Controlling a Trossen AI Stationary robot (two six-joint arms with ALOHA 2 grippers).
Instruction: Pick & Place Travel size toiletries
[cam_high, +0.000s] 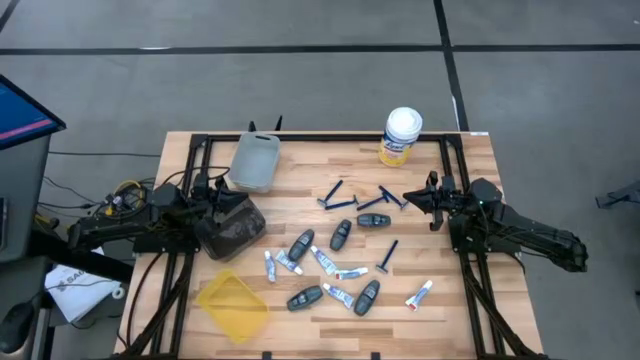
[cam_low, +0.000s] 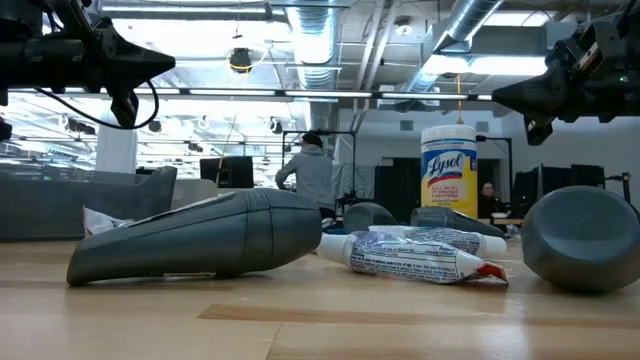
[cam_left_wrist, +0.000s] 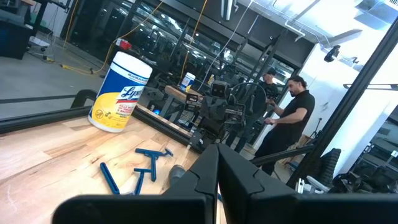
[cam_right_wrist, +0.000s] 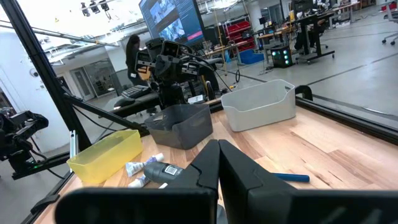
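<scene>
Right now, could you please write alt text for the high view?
Razors, dark fobs and small white tubes lie scattered on a wooden table. Clear, dark and yellow bins sit left; both arms wait at the sides.

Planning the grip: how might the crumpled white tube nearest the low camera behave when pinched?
The white tube looks creased and partly squeezed, so it probably gives under pressure. It lies flat, so rolling seems unlikely. Its glossy skin may be slippery.

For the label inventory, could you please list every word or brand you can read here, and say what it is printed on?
"Lysol": on the yellow canister, clear in the low view; partly legible in the left wrist view.
Small print on the white tube: too small to read.
Canister's finer text: blurred.
Monitor screen behind the table: unreadable.
</scene>
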